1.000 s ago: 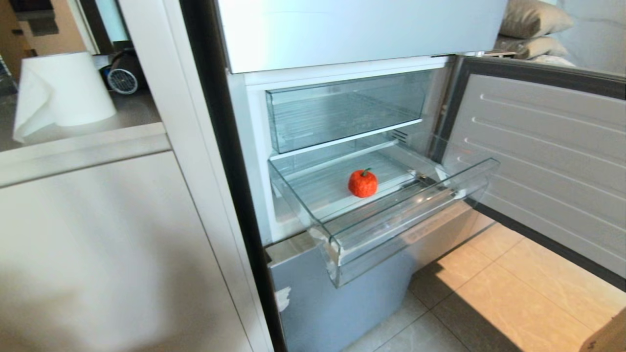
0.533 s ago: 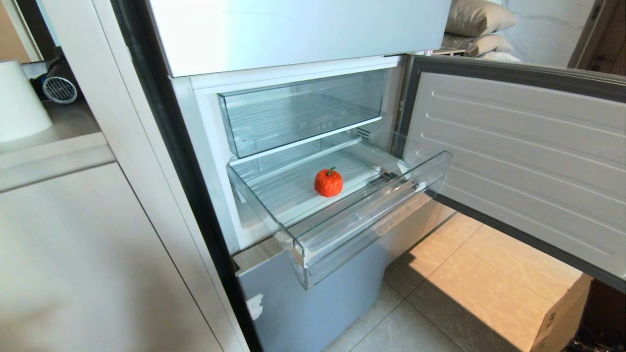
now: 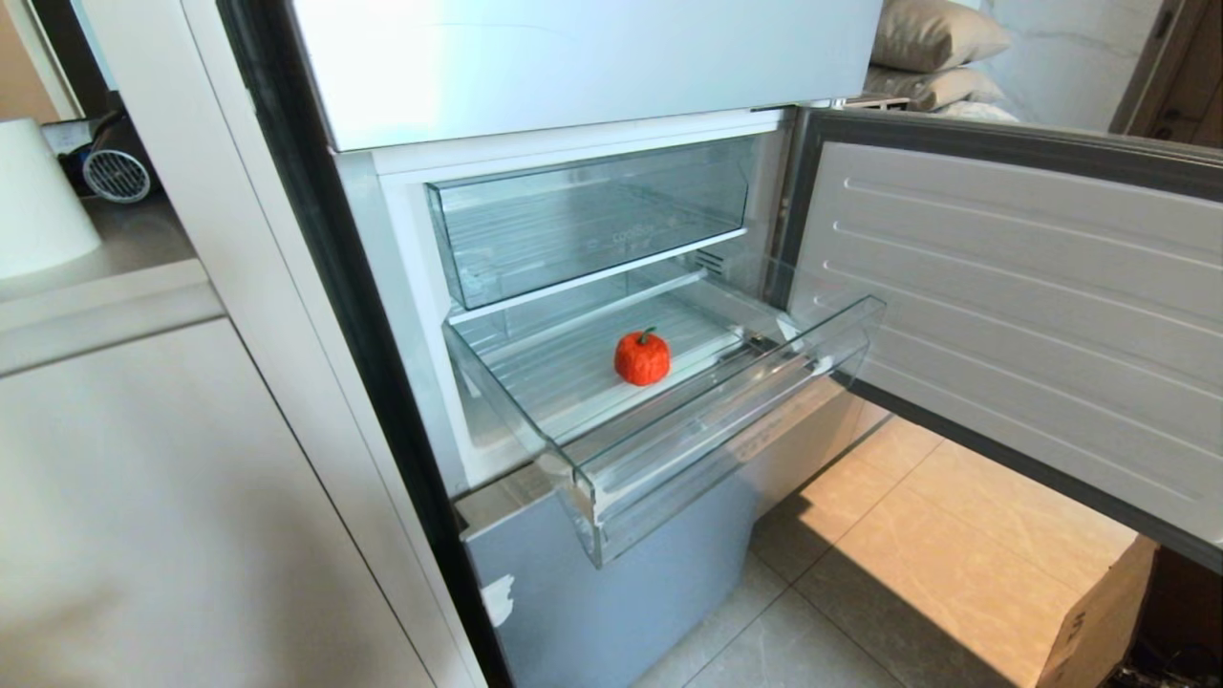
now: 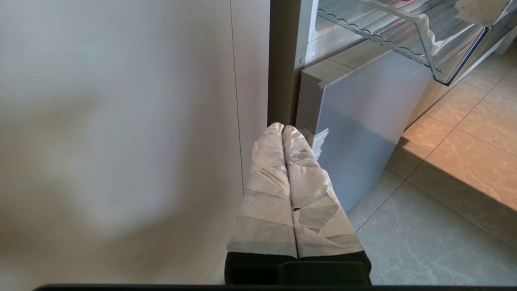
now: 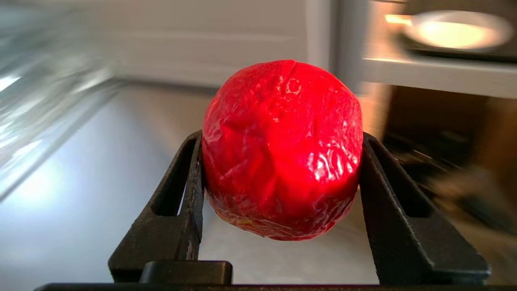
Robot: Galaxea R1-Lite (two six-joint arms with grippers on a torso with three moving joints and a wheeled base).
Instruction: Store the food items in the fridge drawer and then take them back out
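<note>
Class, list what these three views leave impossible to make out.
- Right gripper, shut on a red fruit: its surroundings are motion-blurred in the right wrist view.
- Both arms: outside the head view.
- Fridge drawer: mostly cut off by the left wrist view's edge.

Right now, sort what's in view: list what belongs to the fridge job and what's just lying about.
Job:
- bumpy tomato in the fridge drawer
- glossy red fruit clamped in the right gripper

Lying about:
- upper clear drawer
- cardboard box
- pillows
- white roll
- left gripper, parked

Warm sunlight across the floor tiles (image 3: 965,535); right wrist background motion-blurred.
</note>
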